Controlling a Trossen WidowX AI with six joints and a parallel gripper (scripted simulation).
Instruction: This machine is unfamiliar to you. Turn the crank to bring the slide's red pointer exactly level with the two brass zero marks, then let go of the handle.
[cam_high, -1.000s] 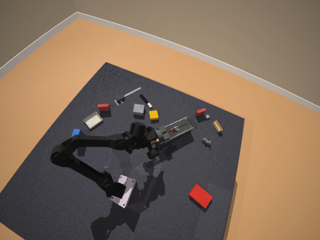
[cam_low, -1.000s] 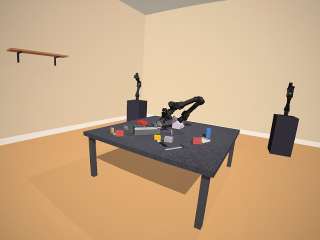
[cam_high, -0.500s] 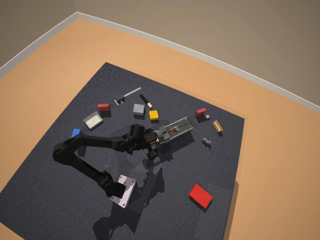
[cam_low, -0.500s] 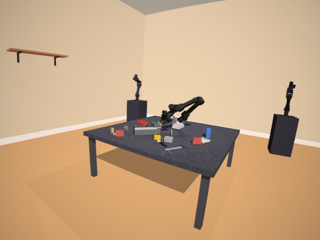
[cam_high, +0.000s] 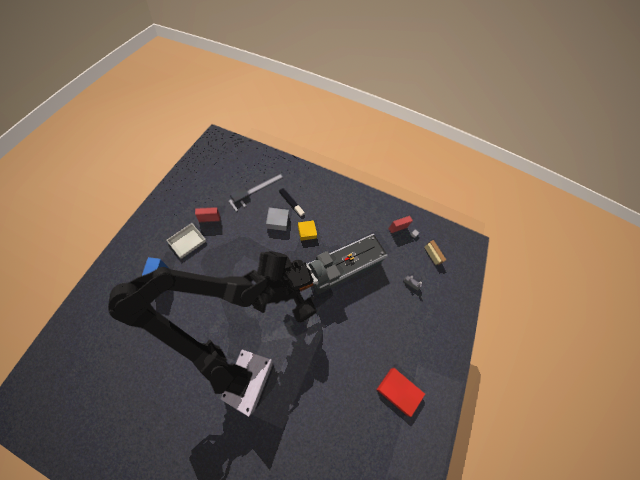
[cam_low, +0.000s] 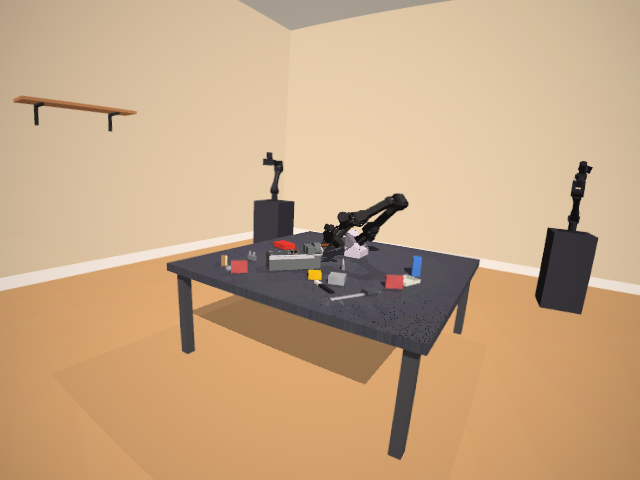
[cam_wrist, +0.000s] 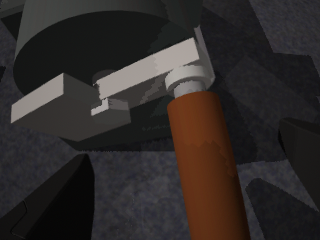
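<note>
The grey machine (cam_high: 376, 249) (cam_low: 293, 264) lies on the table with its crank end towards the arm. Its small red pointer (cam_high: 346, 258) shows beside the brass marks in the top view, too small to tell whether they are level. The wrist view does not show them. The pale crank arm (cam_wrist: 150, 67) crosses the round grey housing (cam_wrist: 105, 30), and the orange-brown handle (cam_wrist: 209, 160) sticks out from its right end. My gripper (cam_wrist: 189, 147) (cam_high: 305, 289) is open, its black fingers on either side of the handle, with a wide gap to each. The handle's near end is cut off.
A yellow block (cam_high: 307, 229) (cam_low: 314, 274) and a grey block (cam_high: 277, 218) (cam_low: 337, 279) stand near the machine. A caliper (cam_high: 264, 184), a black marker-like tool (cam_high: 290, 199), a pale tray (cam_high: 186, 241) and a red box (cam_high: 401, 392) also lie on the table.
</note>
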